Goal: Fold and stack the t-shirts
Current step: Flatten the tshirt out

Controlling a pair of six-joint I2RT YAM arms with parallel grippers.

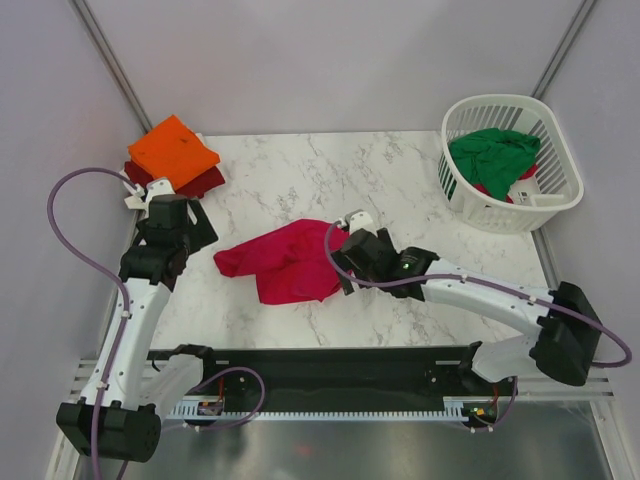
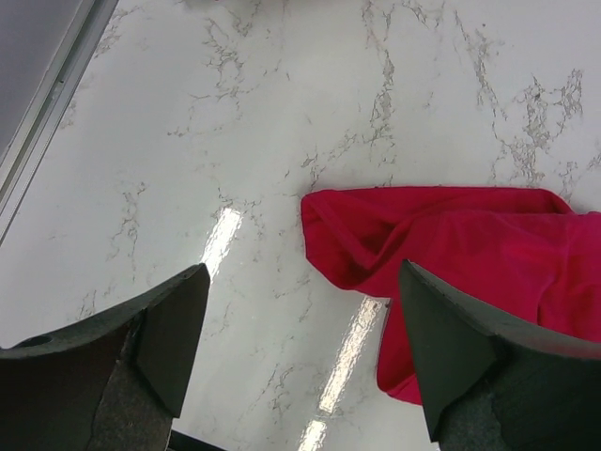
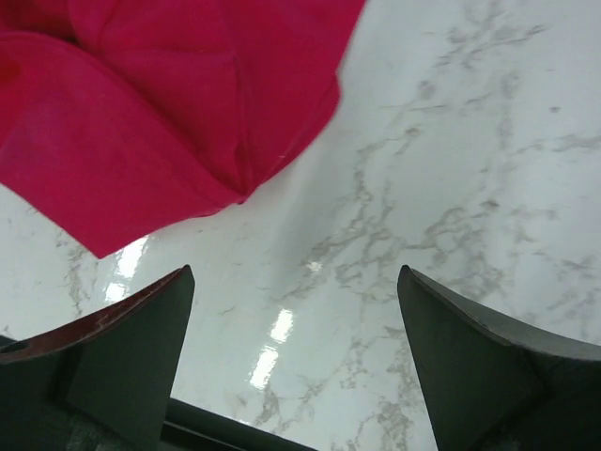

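A crimson-red t-shirt (image 1: 285,262) lies crumpled on the marble table between the two arms. My left gripper (image 1: 197,228) is open and empty just left of the shirt's left end; in the left wrist view the gripper (image 2: 302,268) hovers above the marble with the shirt (image 2: 470,244) by its right finger. My right gripper (image 1: 345,264) is open and empty at the shirt's right edge; in the right wrist view the gripper (image 3: 296,272) is over bare marble and the shirt (image 3: 141,113) lies beyond its left finger. A folded orange t-shirt (image 1: 172,150) rests on a dark red one (image 1: 195,184) at the back left.
A white slatted basket (image 1: 560,150) stands at the back right and holds a green t-shirt (image 1: 490,152) over other cloth. The table's left edge and wall rail (image 2: 47,103) run close to my left gripper. A black rail (image 1: 320,365) borders the near edge.
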